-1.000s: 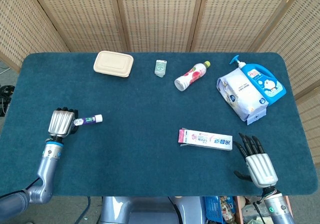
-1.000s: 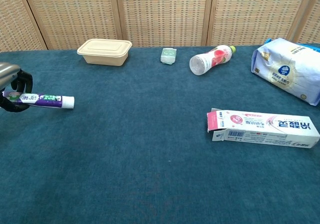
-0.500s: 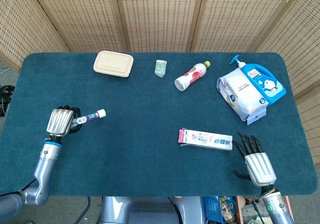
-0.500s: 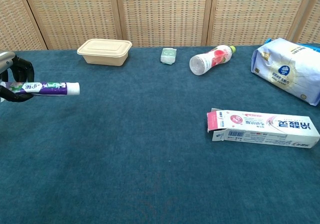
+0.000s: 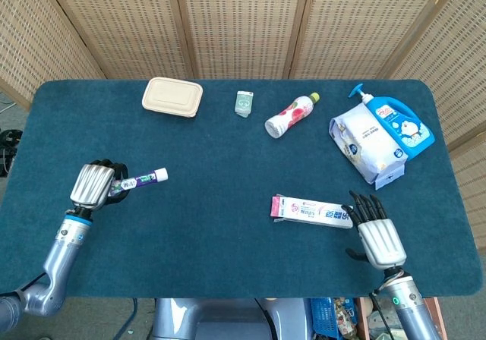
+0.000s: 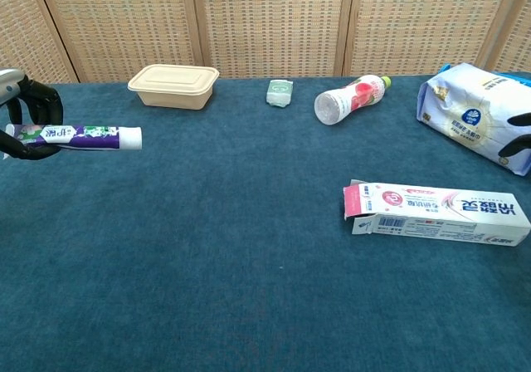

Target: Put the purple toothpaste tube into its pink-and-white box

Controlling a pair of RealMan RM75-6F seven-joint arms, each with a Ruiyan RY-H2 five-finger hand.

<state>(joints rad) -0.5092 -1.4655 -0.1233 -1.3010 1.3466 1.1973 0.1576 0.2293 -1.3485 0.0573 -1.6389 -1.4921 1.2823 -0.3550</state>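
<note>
left hand [image 5: 94,186] grips toothpaste tube [image 5: 141,180] | right hand [image 5: 374,234] empty, fingers apart, beside box [image 5: 312,210]

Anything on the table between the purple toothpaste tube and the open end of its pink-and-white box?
Nothing: only bare blue cloth between purple toothpaste tube and pink-and-white box, clear in both views.

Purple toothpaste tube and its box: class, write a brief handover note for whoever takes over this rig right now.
Left hand grips the purple toothpaste tube clear of the table, white cap pointing right.
Right hand is open, fingertips at the right end of the pink-and-white cardboard box.
The box lies flat, its left flap open.
Done: tube picked up.
Left: carry it across, steady the box, slide the tube in.
</note>
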